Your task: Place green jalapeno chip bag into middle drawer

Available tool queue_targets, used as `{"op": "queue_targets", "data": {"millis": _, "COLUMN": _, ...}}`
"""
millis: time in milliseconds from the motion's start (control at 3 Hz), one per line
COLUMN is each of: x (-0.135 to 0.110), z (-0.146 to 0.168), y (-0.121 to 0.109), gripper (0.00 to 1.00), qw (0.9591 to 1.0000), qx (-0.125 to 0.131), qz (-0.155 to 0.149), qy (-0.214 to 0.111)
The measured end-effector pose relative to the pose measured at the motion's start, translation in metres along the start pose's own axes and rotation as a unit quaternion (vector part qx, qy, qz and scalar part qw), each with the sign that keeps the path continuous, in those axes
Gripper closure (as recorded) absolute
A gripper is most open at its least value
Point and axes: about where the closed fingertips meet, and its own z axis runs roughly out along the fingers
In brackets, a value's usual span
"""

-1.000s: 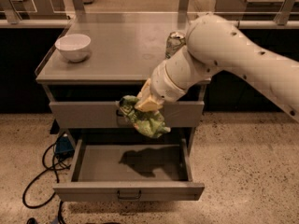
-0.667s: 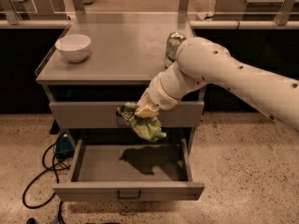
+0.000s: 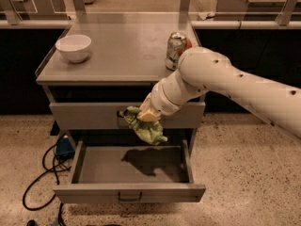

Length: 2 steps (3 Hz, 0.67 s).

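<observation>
The green jalapeno chip bag (image 3: 145,126) is crumpled and shiny green with white patches. My gripper (image 3: 146,115) is shut on its top and holds it in the air in front of the upper drawer front (image 3: 89,115). The bag hangs above the back of the middle drawer (image 3: 129,192), which is pulled open toward the camera and holds only the bag's shadow. The white arm reaches in from the right.
A white bowl (image 3: 73,47) stands at the cabinet top's left. A silver-green soda can (image 3: 176,50) stands at its right, behind the arm. Black cables and a blue object (image 3: 62,147) lie on the floor left of the drawer.
The arm has lowered slightly and shifted, carrying the bag a little down over the open drawer. The bag stays in the gripper. The drawer has not moved.
</observation>
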Motion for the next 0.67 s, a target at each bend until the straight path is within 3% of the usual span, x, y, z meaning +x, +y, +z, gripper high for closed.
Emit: {"op": "queue_targets", "data": {"millis": 667, "x": 0.045, "z": 0.101, "y": 0.014, "gripper": 1.00, "qw": 0.9993, "qx": 0.038, "qz": 0.004, "qy": 0.001}}
